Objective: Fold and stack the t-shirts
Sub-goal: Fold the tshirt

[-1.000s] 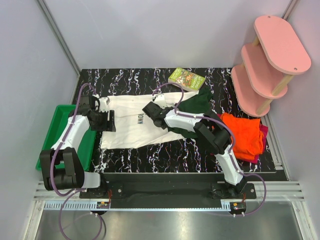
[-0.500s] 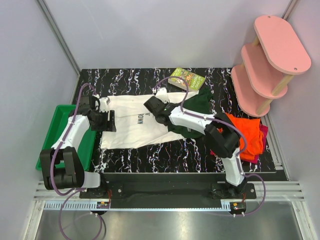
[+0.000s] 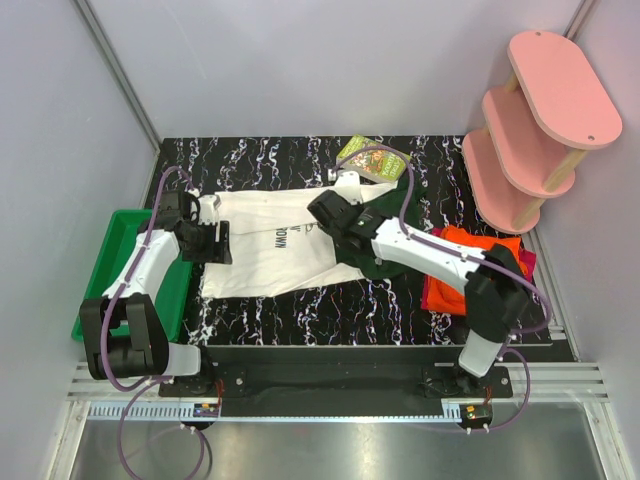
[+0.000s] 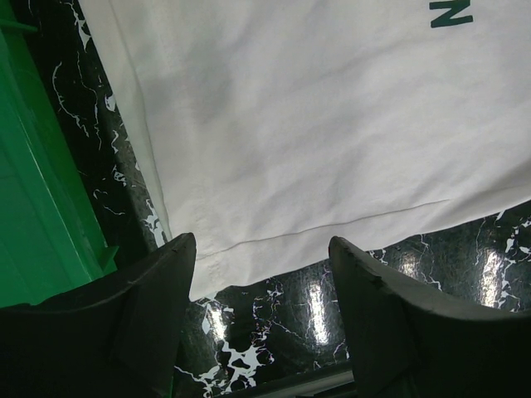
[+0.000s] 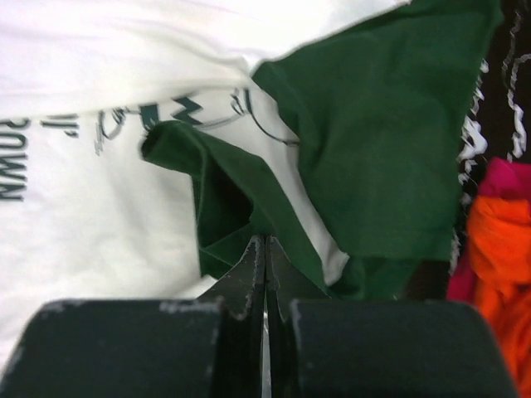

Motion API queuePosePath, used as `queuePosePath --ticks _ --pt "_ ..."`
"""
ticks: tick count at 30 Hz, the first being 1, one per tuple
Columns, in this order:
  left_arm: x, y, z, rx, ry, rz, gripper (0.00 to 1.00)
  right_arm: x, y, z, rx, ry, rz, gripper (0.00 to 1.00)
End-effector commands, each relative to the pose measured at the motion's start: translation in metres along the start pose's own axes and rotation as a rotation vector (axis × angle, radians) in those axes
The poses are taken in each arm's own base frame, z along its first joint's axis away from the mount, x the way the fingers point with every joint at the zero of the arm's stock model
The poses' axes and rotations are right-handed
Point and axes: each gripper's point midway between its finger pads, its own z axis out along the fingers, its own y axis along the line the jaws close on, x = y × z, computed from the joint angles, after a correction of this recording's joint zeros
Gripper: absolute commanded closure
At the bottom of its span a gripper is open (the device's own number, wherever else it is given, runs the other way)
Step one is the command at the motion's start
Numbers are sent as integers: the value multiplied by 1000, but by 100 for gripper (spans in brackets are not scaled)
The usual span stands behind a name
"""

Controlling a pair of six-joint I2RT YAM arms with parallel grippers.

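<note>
The cream-white t-shirt [image 3: 260,258] with dark print lies spread on the black marbled table. My right gripper [image 3: 330,210] is shut on a fold of its dark green sleeve [image 5: 217,186], with its tips [image 5: 265,239] pinching the cloth. More green sleeve cloth [image 5: 390,124] lies crumpled to the right. My left gripper [image 3: 218,243] hangs open and empty over the shirt's hem [image 4: 315,124], its jaws [image 4: 261,245] wide apart. The orange t-shirt [image 3: 492,247] lies on the magenta-red one [image 3: 526,259] at the right, partly under my right arm.
A green plastic tray [image 3: 108,262] stands at the table's left edge, close to my left gripper [image 4: 33,191]. A small green book [image 3: 373,158] lies at the back. A pink tiered shelf [image 3: 540,120] stands at the back right.
My right gripper has moved right and slightly back with the green sleeve, and its elbow has swung right over the orange shirt. The left arm has not moved.
</note>
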Motion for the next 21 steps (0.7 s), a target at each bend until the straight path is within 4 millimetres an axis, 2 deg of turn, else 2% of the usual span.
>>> queuePosePath --ticks 1,7,10,17,21 --pt "-12 2 -7 -7 -34 44 30 13 -31 -30 64 3 46 100" --pt "-1 7 -9 -27 12 60 31 42 -51 -56 84 45 99 100" --pt "1 11 -13 -48 34 64 31 49 -56 -68 93 55 116 100" --pt "10 24 -28 -115 129 43 31 51 -62 -82 94 45 141 100" --pt "23 33 -21 -139 189 45 31 49 -63 -83 97 38 137 100"
